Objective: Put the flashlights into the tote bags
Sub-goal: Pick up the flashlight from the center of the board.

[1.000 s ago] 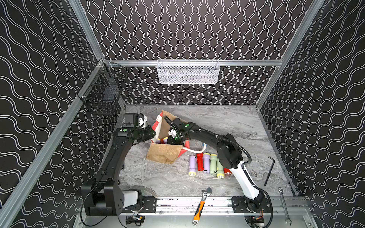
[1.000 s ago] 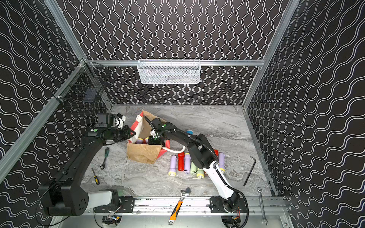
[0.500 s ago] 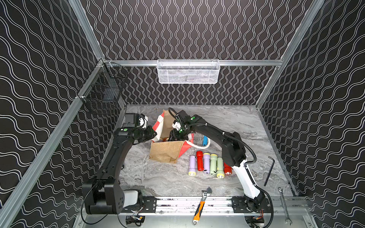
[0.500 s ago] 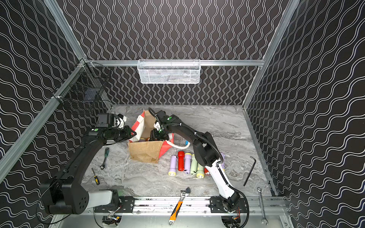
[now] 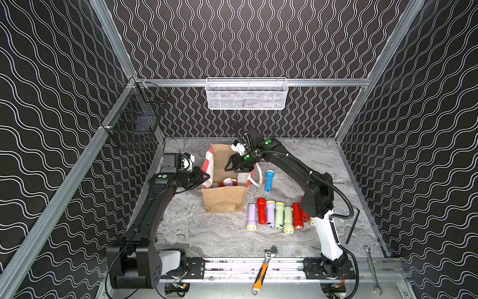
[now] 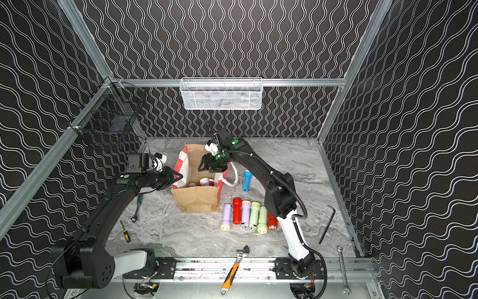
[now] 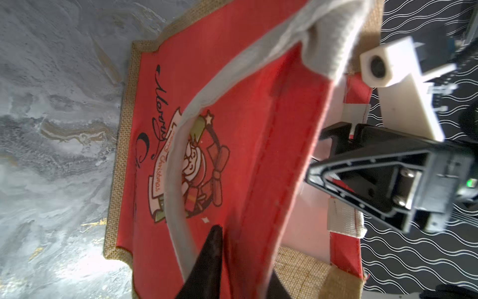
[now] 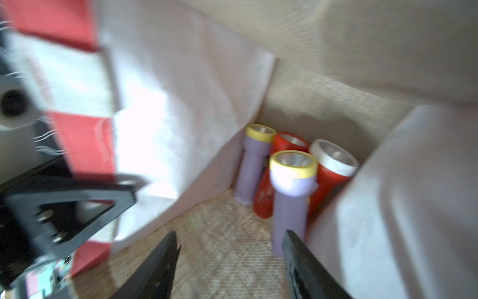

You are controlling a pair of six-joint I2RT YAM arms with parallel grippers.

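The right gripper (image 8: 230,234) hangs over the open tote bag (image 5: 224,202), jaws parted with nothing between them. The left gripper (image 5: 206,178) is clamped on the tote bag's red side wall at the rim. Four flashlights (image 8: 292,176), two lilac and two red, stand inside the tote bag. A blue flashlight (image 5: 269,178) lies just beside it, and a row of flashlights (image 5: 279,214) lies near its jute front.

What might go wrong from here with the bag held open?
Only the left gripper pinches the tote bag at its rim; a slip might let that wall fold over the opening. The open right gripper hangs near the white rope handle; withdrawing could snag it and tip the bag.
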